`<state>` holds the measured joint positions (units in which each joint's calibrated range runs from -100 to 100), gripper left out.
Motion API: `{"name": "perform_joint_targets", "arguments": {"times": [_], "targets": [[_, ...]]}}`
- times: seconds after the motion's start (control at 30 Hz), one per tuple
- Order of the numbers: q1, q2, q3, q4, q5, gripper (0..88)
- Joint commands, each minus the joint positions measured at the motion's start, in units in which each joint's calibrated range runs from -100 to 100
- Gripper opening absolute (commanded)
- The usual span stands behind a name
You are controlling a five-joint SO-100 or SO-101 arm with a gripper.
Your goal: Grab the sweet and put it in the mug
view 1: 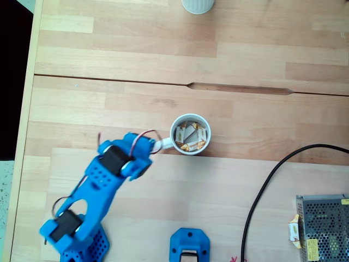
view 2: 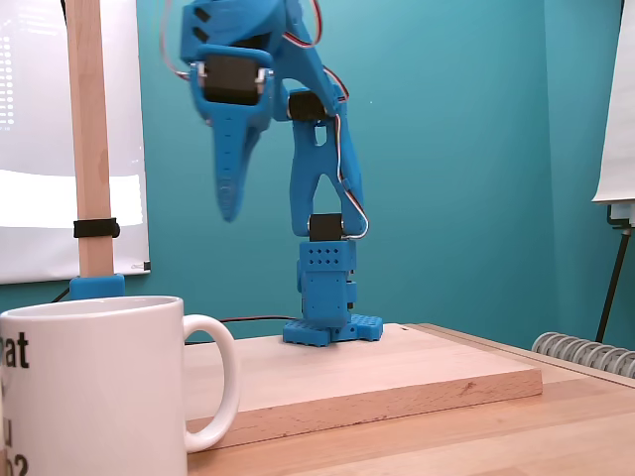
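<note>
The white mug (view 1: pixel 180 124) stands near the middle of the table in a fixed view from above, its short handle toward the arm. Several wrapped sweets (view 1: pixel 193 137) lie inside it. One more sweet (view 1: pixel 294 227) rests against the left edge of a metal box at the right. My blue gripper (view 1: pixel 140 164) hangs just left of the mug's handle, fingers pointing down. In the low fixed view the gripper (view 2: pixel 230 203) is high above the board, shut, with nothing seen between its fingers. The mug (view 2: pixel 89 387) fills that view's near left corner.
A perforated metal box (view 1: pixel 327 226) sits at the lower right with a black cable (view 1: pixel 262 191) curving past it. A ribbed white cup (view 1: pixel 197 5) stands at the far edge. A blue part (view 1: pixel 189 246) lies at the near edge. A wooden post (view 2: pixel 89 139) rises at left.
</note>
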<state>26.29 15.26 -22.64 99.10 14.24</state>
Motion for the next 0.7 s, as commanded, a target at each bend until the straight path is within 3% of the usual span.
{"name": "perform_joint_targets", "arguments": {"times": [0.0, 0.4, 0.67], "targets": [[-0.87, -10.78, 9.79, 0.49, 0.00, 2.8], [-1.46, -31.18, 44.67, 0.01, 0.59, 3.2], [-3.27, -45.29, 56.18, -3.54, 0.63, 3.2]]}}
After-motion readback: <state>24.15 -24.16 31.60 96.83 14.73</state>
